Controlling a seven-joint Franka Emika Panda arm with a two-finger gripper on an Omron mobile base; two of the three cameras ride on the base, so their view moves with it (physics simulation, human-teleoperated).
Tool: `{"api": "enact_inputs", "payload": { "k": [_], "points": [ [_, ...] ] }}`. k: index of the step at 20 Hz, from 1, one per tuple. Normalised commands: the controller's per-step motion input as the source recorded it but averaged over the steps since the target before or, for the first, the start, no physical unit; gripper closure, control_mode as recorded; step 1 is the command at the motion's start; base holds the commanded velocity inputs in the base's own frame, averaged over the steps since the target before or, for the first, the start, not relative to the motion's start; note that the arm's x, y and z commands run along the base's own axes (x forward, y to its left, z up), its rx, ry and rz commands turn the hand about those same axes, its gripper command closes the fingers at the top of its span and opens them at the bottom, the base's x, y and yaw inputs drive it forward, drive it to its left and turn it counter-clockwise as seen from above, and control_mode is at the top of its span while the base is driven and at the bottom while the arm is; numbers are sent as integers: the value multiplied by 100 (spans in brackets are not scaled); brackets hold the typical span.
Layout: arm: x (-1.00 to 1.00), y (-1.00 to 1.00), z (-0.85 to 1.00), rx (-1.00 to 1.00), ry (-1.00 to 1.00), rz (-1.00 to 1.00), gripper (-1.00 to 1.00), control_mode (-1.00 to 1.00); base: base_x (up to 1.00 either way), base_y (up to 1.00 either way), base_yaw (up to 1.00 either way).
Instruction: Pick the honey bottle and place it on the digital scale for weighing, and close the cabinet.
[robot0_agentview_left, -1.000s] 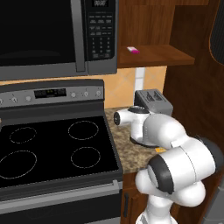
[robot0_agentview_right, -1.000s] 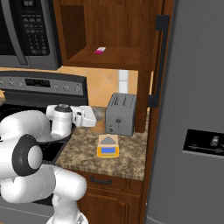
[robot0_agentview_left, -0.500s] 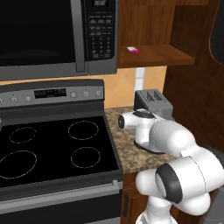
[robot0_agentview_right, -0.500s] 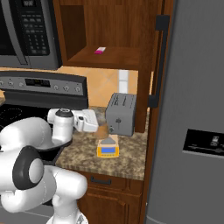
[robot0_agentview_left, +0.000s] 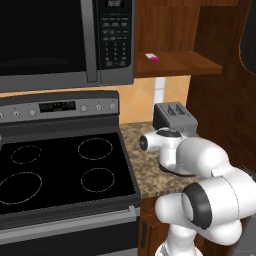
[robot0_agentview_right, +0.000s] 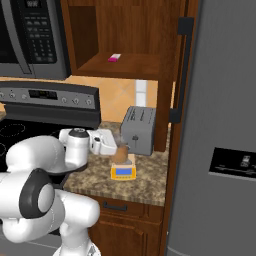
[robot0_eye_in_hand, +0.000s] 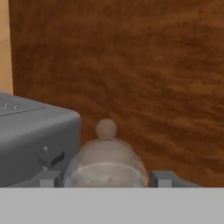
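- From my station, the honey bottle (robot0_eye_in_hand: 106, 162) sits right between the fingertips (robot0_eye_in_hand: 49, 178) of the tool (robot0_agentview_right: 119, 148) in the hand view, a grey tip at each flank, so I read the tool as clamped on it
- In the right base view the bottle hangs just above the digital scale (robot0_agentview_right: 123, 171); I cannot tell whether it touches the plate
- The bottle is rounded, amber-brown and glossy, with a small paler ball-like top
- The scale is a flat yellow-orange square with a blue strip on its near edge, lying on the speckled granite countertop (robot0_agentview_right: 145, 182) just in front of the toaster (robot0_agentview_right: 138, 129)
- The toaster is a boxy matte grey block
- The cabinet (robot0_agentview_right: 134, 37) is grained reddish-brown wood; its door (robot0_agentview_right: 184, 70) stands open, edge-on, and a small pink-and-white item (robot0_agentview_right: 114, 57) lies on the shelf
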Motion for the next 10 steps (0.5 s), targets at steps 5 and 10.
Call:
{"api": "enact_inputs", "payload": {
  "k": [5, 10],
  "points": [
    [13, -5, -30, 0, 0, 1, 100, -100, 0, 0, 0],
    [7, -3, -30, 0, 0, 2, 100, -100, 0, 0, 0]
  ]
}}
